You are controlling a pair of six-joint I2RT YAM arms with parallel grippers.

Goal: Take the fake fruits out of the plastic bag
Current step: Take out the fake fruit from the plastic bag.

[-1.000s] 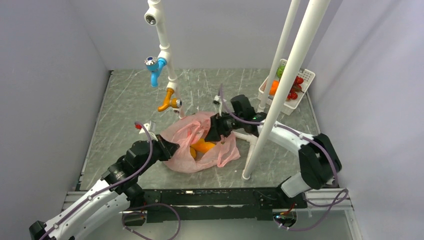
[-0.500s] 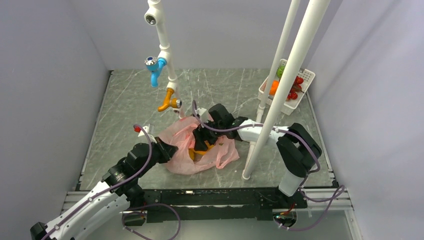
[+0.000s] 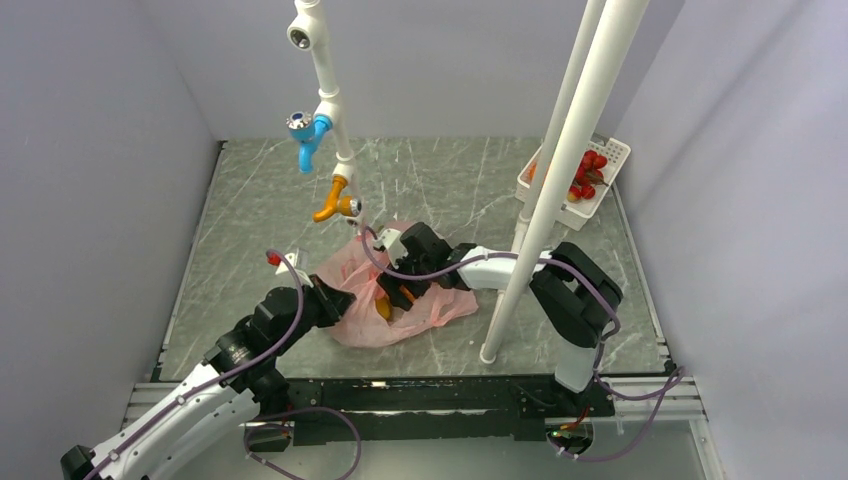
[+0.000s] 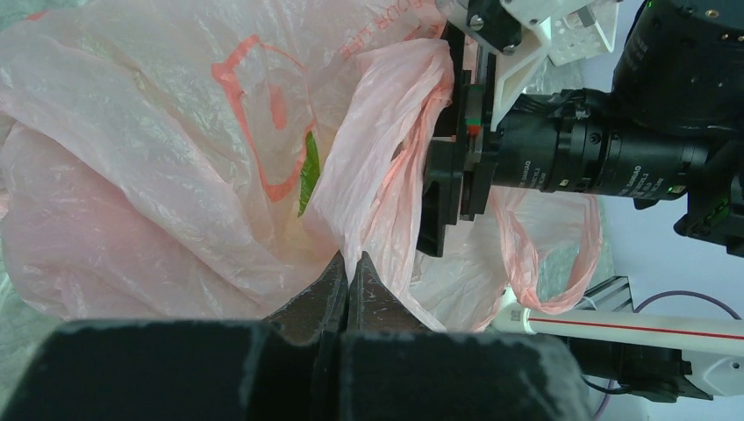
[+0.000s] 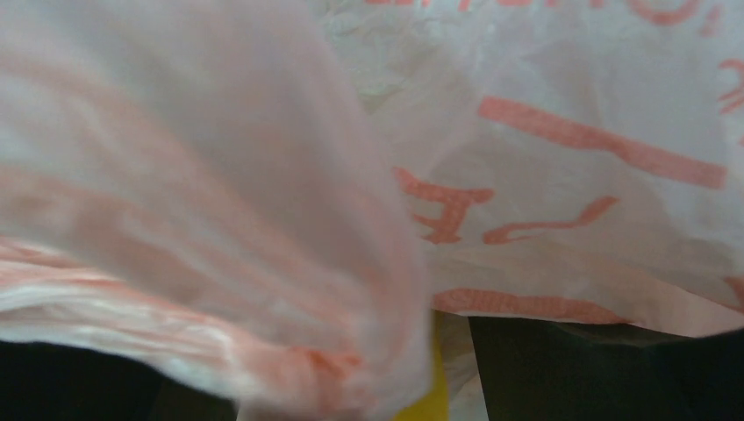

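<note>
Pink plastic bag point(image 3: 440, 310) clamped in the closed left gripper point(image 4: 349, 265); right gripper point(image 3: 396, 284) inside it, beside fake fruits point(image 3: 384, 306), its opening hidden by film.

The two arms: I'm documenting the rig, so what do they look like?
Both the left arm and the right arm have white links between bulky black joints, with a thin purple cable looped along each. The left gripper has matte black fingers; a white bracket is bolted at the right arm's wrist.
</note>
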